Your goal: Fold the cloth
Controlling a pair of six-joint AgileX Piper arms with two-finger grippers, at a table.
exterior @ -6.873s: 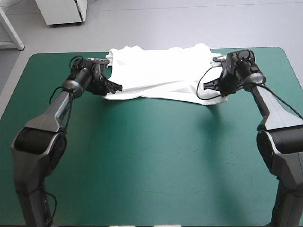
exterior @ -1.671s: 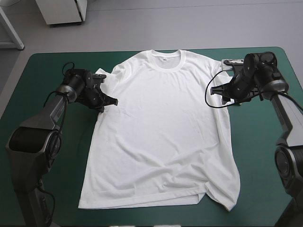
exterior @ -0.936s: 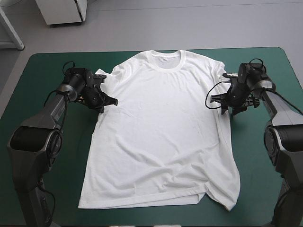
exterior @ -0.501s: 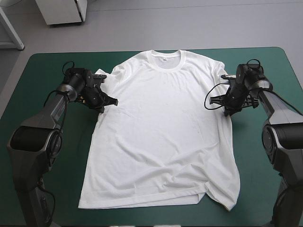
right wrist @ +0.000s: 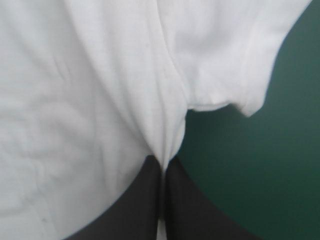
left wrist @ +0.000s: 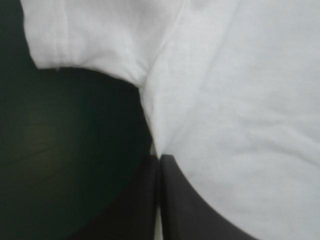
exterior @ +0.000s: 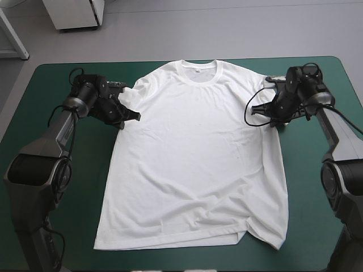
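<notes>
Left gripper (exterior: 136,117) and right gripper (exterior: 253,110) each pinch the flat T-shirt (exterior: 195,153) at its 2 armpits, seemingly just the seam. Its long axis, collar to hem, runs between them.

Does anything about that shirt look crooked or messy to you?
Mostly tidy: the T-shirt lies flat, but its hem corner on the right arm's side juts out past the rest, with a small fold. The left gripper and right gripper pinch it at the armpits.
</notes>
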